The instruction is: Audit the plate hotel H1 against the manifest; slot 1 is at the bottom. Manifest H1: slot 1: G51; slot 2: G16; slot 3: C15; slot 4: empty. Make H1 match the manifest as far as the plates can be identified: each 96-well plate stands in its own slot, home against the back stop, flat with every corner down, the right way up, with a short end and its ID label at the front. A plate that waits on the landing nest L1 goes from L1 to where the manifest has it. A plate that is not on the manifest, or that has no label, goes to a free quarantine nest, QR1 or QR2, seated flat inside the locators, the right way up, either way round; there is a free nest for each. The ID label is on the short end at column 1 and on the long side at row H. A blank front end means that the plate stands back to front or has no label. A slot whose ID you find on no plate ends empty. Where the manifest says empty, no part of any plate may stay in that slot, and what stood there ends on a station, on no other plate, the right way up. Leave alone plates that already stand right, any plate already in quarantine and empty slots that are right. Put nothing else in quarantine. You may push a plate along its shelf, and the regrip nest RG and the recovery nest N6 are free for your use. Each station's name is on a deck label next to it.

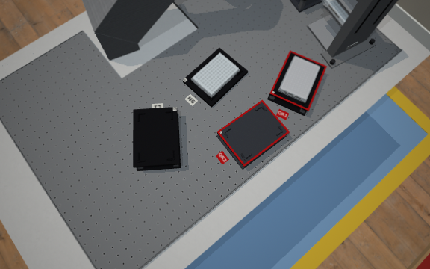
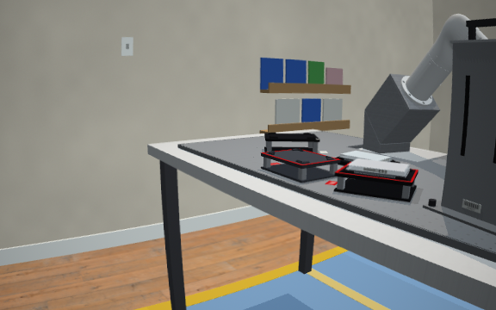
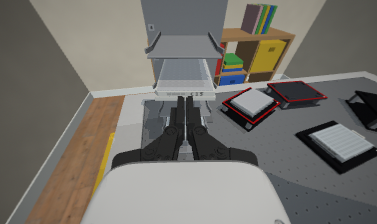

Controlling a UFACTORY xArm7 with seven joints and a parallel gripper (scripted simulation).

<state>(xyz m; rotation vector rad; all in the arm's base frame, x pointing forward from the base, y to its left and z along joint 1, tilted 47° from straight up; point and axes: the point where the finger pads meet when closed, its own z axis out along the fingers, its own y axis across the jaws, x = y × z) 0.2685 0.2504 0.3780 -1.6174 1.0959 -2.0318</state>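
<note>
Top view: on the tabletop [image 1: 69, 179], one white plate [image 1: 213, 73] sits in the black nest marked N6, another plate [image 1: 299, 78] in a red-edged nest, beside a bare red-edged nest [image 1: 253, 132].

Exterior view: the tall rack [image 2: 480, 129] stands at right.

Wrist view: the fingers are pressed together, pinching nothing, pointing at the plate labelled C15 [image 3: 183, 82] in the rack.

Beige wall [image 2: 58, 129] with light switch [image 2: 127, 46], two wall shelves [image 2: 308, 88] of colored boxes, wood floor [image 2: 102, 267], blue-and-yellow mat [image 1: 312, 202] beside my table [image 2: 239, 181].
</note>
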